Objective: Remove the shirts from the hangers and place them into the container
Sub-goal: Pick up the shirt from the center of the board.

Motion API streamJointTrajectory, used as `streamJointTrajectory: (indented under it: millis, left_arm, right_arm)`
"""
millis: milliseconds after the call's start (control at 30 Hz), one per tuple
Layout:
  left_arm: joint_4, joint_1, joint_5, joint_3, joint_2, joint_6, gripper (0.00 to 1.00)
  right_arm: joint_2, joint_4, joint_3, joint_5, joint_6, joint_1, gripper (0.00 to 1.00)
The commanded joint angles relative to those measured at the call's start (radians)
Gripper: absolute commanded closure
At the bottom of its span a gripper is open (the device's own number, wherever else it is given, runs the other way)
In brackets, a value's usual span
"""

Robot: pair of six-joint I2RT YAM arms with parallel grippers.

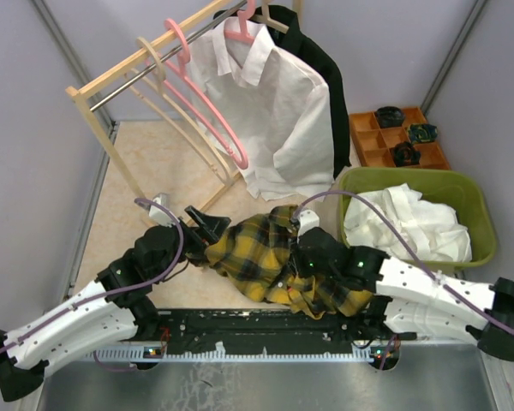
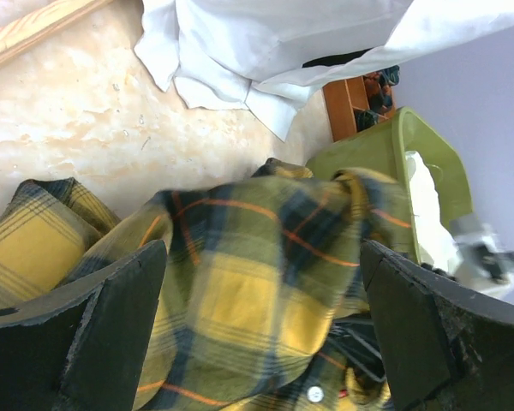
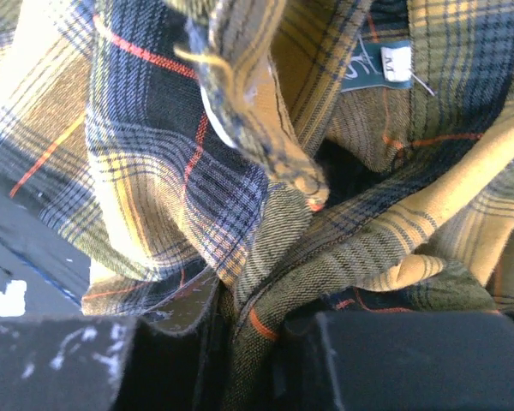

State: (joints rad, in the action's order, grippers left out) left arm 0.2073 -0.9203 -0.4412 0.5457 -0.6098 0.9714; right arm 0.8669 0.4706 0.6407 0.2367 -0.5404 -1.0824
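The yellow-and-dark-green plaid shirt [image 1: 253, 253] lies bunched on the table between both arms, off any hanger. My right gripper [image 1: 301, 257] is shut on a fold of the plaid shirt [image 3: 154, 145], the cloth pinched between its pads [image 3: 253, 342]. My left gripper [image 1: 207, 229] hovers open at the shirt's left side, and the plaid cloth [image 2: 248, 282] lies under its spread jaws [image 2: 261, 334]. A white shirt [image 1: 274, 111] hangs on a pink hanger [image 1: 240, 26], with a black shirt [image 1: 325, 68] behind it. The green container [image 1: 484, 214] holds another white shirt [image 1: 407, 224].
An empty pink hanger [image 1: 207, 103] and a pale beige one [image 1: 167, 94] hang on the wooden rack [image 1: 103, 137] at the back left. An orange compartment tray [image 1: 368, 137] with small dark items sits behind the container. Grey walls close in on both sides.
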Motion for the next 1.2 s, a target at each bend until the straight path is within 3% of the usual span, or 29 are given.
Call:
streamJointTrajectory:
  millis: [0, 33, 100, 200, 267, 467, 733, 833, 967, 1000, 1067, 1167]
  left_arm:
    - [-0.024, -0.001, 0.029, 0.001, 0.006, 0.022, 0.01]
    - [-0.021, 0.000, 0.030, 0.003, 0.005, 0.021, 0.01]
    - [-0.016, 0.000, 0.029, 0.008, 0.004, 0.023, 0.01]
    - [-0.013, 0.000, 0.026, 0.013, 0.004, 0.023, 0.01]
    - [-0.011, -0.001, 0.024, 0.016, 0.004, 0.023, 0.01]
    - [0.001, -0.001, 0.021, 0.017, 0.007, 0.028, 0.01]
    - [-0.006, -0.001, 0.010, 0.016, 0.004, 0.025, 0.01]
    - [-0.012, -0.001, 0.014, 0.017, -0.001, 0.025, 0.01]
    - [-0.011, 0.000, 0.026, 0.022, -0.005, 0.009, 0.01]
    - [-0.008, -0.001, 0.024, 0.026, -0.005, 0.004, 0.01]
    - [0.001, 0.000, 0.012, 0.028, -0.004, 0.000, 0.01]
    - [0.000, 0.000, -0.001, 0.022, -0.001, -0.005, 0.01]
  right_arm:
    - [0.112, 0.007, 0.010, -0.018, -0.081, 0.001, 0.79]
    - [0.142, -0.009, 0.014, -0.014, -0.089, 0.002, 0.74]
    - [0.203, -0.035, 0.032, 0.014, -0.104, 0.004, 0.51]
    - [0.300, -0.064, 0.082, 0.042, -0.106, 0.009, 0.36]
    - [0.355, -0.072, 0.128, 0.038, -0.097, 0.010, 0.20]
    - [0.438, -0.124, 0.190, -0.041, -0.095, 0.010, 0.01]
    - [0.483, -0.189, 0.149, 0.084, -0.310, 0.009, 0.01]
    - [0.594, -0.161, 0.171, 0.173, -0.339, 0.010, 0.01]
    - [0.790, -0.075, 0.227, 0.263, -0.245, 0.010, 0.02]
    - [0.831, -0.064, 0.229, 0.271, -0.224, 0.010, 0.09]
    - [0.861, -0.056, 0.227, 0.266, -0.202, 0.010, 0.31]
    - [0.778, -0.100, 0.202, 0.229, -0.167, 0.002, 0.65]
